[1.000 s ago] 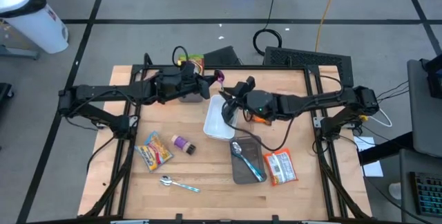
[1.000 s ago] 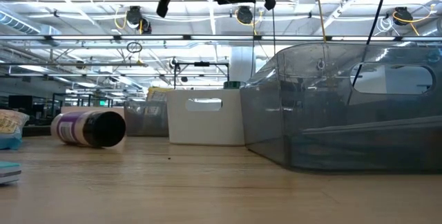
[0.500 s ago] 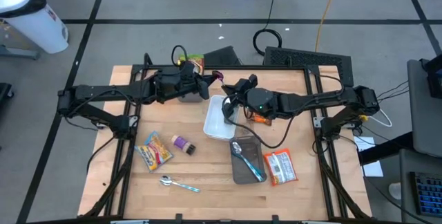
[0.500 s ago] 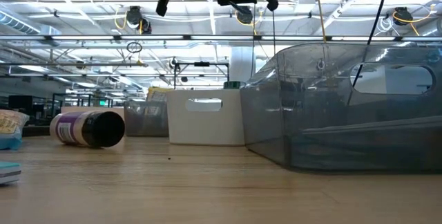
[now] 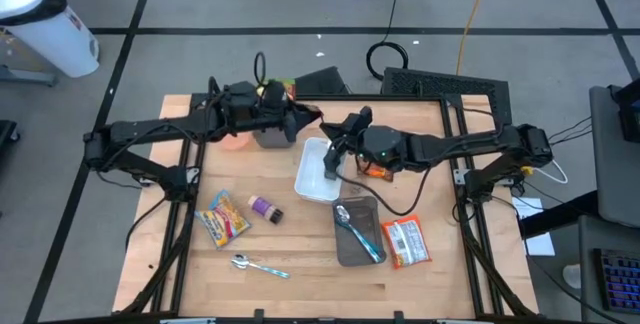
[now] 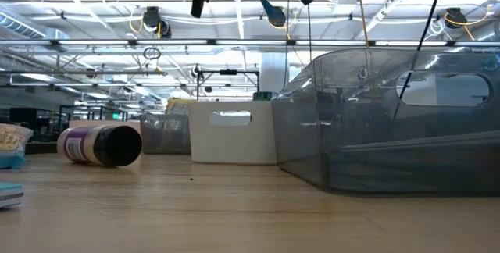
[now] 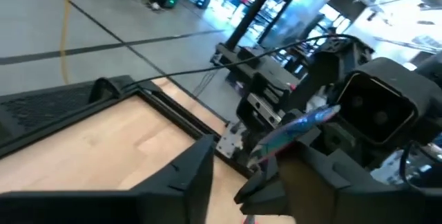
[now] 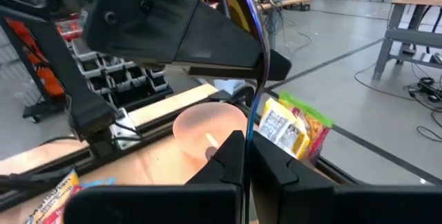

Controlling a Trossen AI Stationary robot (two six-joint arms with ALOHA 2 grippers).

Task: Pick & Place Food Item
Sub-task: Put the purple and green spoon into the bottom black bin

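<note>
Since a second ago, backs the left gripper off along the far edge of the table, fingers now parted and empty. Leaves the spoon with the right gripper, pinched tight between its closed fingers, high over the middle of that far edge. Hangs edge-on, long axis roughly upright; thin, glossy, purple-blue, stiff-looking. Lies nearer the right arm, close by the far end of the white bin. Probably calls for lowering into that rigid, smooth-walled bin.
</note>
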